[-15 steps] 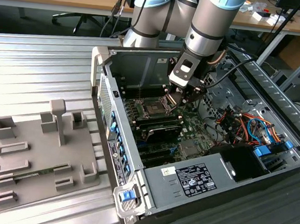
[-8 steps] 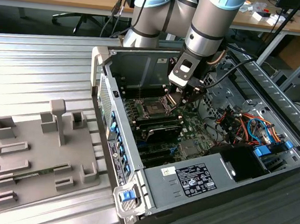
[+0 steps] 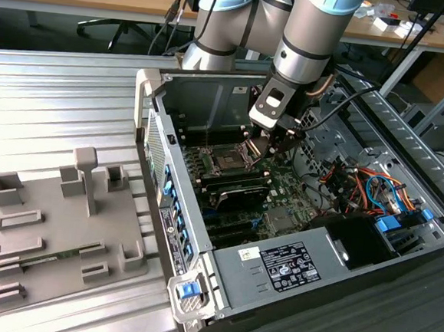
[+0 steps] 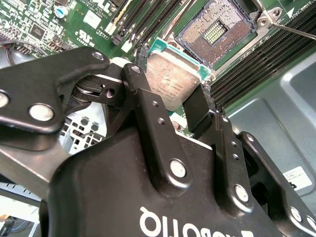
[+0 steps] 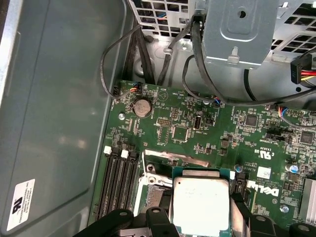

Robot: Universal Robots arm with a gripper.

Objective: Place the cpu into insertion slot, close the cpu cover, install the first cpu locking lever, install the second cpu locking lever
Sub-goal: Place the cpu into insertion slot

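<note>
My tool (image 4: 170,96) is clamped on the cpu (image 4: 173,79): in the second wrist view its two black fingers (image 4: 143,98) press against opposite edges of the chip, whose grey metal top, framed by a green rim, faces the camera. The cpu hangs tilted in the air just beside the insertion slot (image 4: 217,32) and is not seated in it. The slot lies uncovered, its dark field of contacts bare. A thin metal rod (image 4: 296,30) runs along the slot's far side. In the first wrist view the chip sits over the green motherboard (image 5: 207,128), with a row of black memory slots (image 5: 118,182) close beside it and a round coin battery (image 5: 142,106) further up the board. In the exterior view I reach down into the open computer case (image 3: 178,232), with the tool low above the board near the socket. To the exterior view's left, a grey fixture tray (image 3: 50,199) rests on the ribbed tabletop (image 3: 58,92), well apart from the case.
</note>
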